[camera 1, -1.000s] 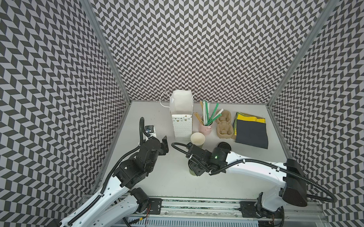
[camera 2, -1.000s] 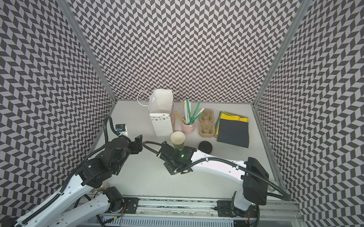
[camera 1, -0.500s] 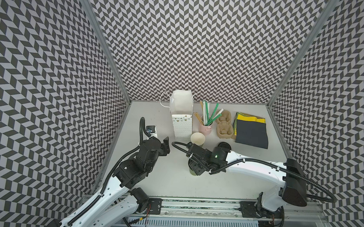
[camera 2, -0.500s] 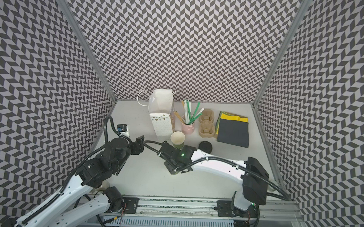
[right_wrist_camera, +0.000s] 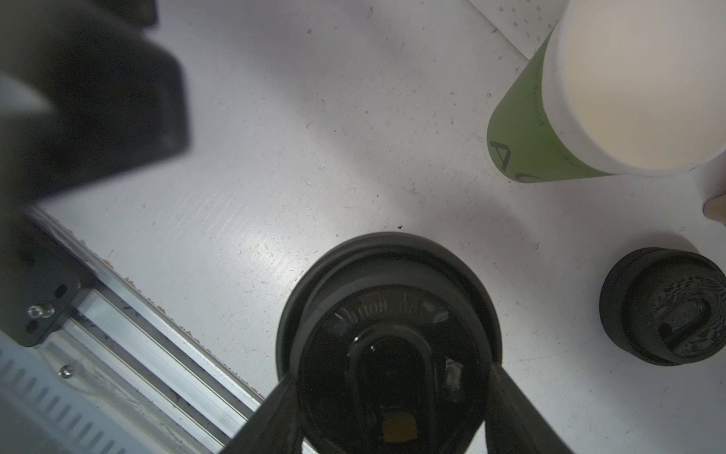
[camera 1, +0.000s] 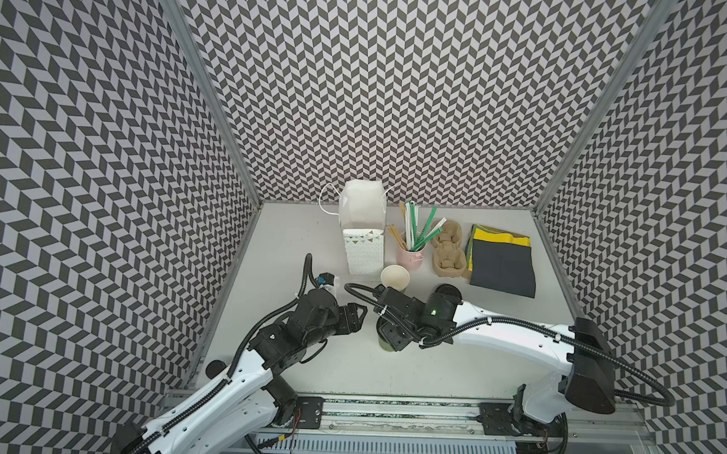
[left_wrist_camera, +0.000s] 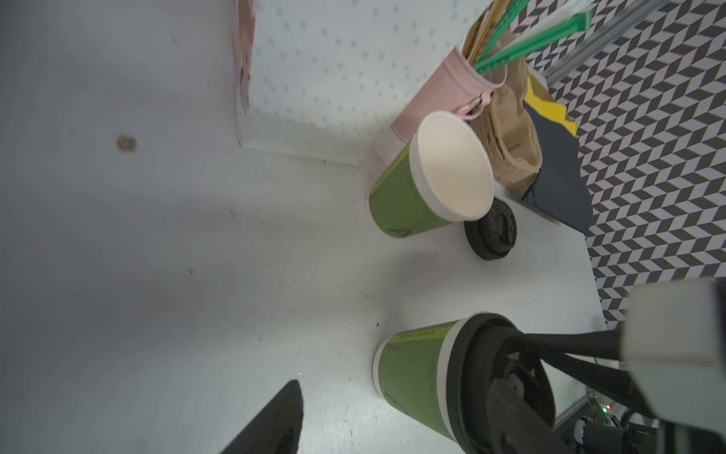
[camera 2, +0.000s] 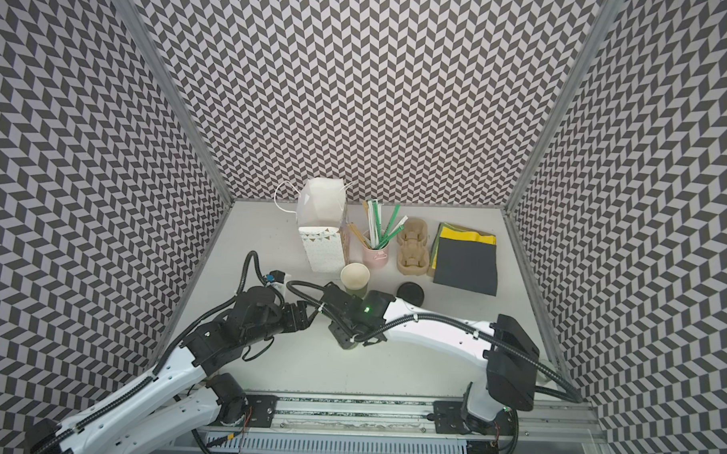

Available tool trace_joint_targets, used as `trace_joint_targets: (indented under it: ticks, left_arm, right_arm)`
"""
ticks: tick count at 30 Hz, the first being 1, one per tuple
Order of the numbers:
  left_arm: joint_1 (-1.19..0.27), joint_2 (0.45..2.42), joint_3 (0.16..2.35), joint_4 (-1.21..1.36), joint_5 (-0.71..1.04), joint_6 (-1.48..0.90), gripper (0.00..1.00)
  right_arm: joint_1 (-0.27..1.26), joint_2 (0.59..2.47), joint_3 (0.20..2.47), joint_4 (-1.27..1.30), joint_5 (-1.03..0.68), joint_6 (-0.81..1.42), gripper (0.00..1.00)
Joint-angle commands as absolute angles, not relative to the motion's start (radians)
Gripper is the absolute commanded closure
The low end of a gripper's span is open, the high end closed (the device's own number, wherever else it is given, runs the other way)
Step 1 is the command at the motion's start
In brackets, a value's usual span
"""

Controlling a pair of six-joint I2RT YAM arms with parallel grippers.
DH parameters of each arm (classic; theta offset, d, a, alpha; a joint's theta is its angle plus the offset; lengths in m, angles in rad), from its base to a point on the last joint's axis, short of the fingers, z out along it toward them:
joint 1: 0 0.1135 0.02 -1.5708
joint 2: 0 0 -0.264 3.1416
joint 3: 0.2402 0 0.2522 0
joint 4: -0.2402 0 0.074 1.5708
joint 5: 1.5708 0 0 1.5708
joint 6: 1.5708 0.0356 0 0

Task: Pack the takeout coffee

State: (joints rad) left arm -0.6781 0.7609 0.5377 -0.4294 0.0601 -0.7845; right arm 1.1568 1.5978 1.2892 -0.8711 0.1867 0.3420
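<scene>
The right gripper [right_wrist_camera: 393,416] has its fingers astride the black lid [right_wrist_camera: 389,314] on the takeout coffee [left_wrist_camera: 420,365], apparently clamped, near the table's [camera 1: 348,373] front edge. The left gripper [camera 1: 356,317] waits empty, jaws apart, beside it. Press squarely so the rim seats all round; the cup could tip.

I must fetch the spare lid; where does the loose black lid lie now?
In both top views the loose black lid lies on the table right of the open green cup, in front of the cardboard carrier.
</scene>
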Motion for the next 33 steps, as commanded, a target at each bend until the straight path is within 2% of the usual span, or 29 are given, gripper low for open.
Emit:
trace_joint_targets:
  ticks: [1,11,22,28,33]
  left_arm:
    - [-0.67,0.78,0.505,-0.269,0.193,-0.888,0.27]
    - [-0.67,0.786,0.425,-0.154,0.261,-0.952,0.28]
    - [-0.67,0.802,0.352,-0.133,0.254,-0.972,0.41]
    - [-0.67,0.777,0.311,-0.103,0.265,-0.995,0.42]
    - [-0.67,0.766,0.284,-0.104,0.269,-0.997,0.47]
  right_arm:
    - [1.163,1.616,1.238,-0.95,0.077,0.354,0.51]
    - [1.175,1.633,1.247,-0.945,0.066,0.346,0.52]
    - [1.197,1.66,1.259,-0.949,0.063,0.344,0.53]
    - [1.207,1.68,1.268,-0.957,0.069,0.343,0.53]
    - [1.21,1.684,1.256,-0.956,0.072,0.345,0.53]
